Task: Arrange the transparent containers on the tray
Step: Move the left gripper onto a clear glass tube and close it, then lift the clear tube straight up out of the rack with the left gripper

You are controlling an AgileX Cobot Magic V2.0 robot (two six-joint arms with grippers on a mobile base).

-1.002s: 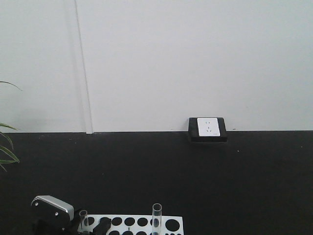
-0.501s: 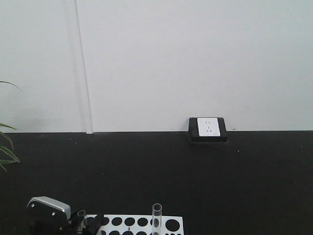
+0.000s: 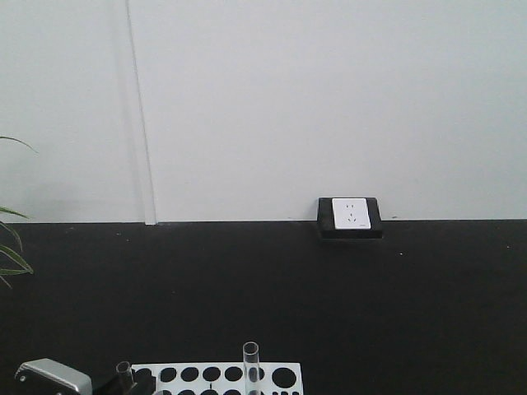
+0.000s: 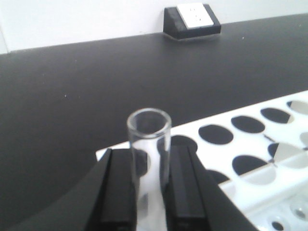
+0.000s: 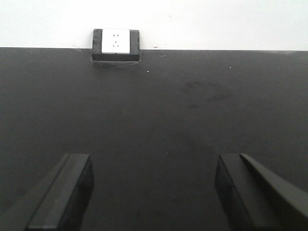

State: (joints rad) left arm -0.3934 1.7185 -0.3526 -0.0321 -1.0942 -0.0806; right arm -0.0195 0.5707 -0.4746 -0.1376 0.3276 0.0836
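A clear glass test tube (image 4: 148, 139) is gripped by the left end effector (image 4: 152, 166), whose two black fingers (image 4: 120, 187) are clenched against the tube's sides at 9 and 3 o'clock. The tube is held upright. Its open mouth is round, with a slightly thickened rim, and the dark desk (image 5: 159, 110) is seen through its thin, colourless wall. Pale reflections run down the glass between the fingers. The lower part of the tube is cut off by the bottom edge of the left wrist view, so its bottom end cannot be seen, nor can it be told whether that end is seated in a hole.

The held tube is placed over the corner of a white plate with round holes (image 4: 230, 150), which stretches away toward 3 o'clock in the left wrist view. In the front view, a second test tube (image 3: 250, 360) is seen standing upright in that plate at the 6 o'clock edge, with the held tube toward 9 o'clock from it, well apart.

The right end effector (image 5: 153, 161) is released. Its fingers are spread wide at 7 and 5 o'clock in its own view, and only bare black desk is seen between them.

A white wall socket in a black housing (image 5: 115, 42) is set where the desk meets the pale wall (image 3: 329, 107). Thin green plant leaves (image 3: 10, 255) are seen at the 9 o'clock edge of the front view.
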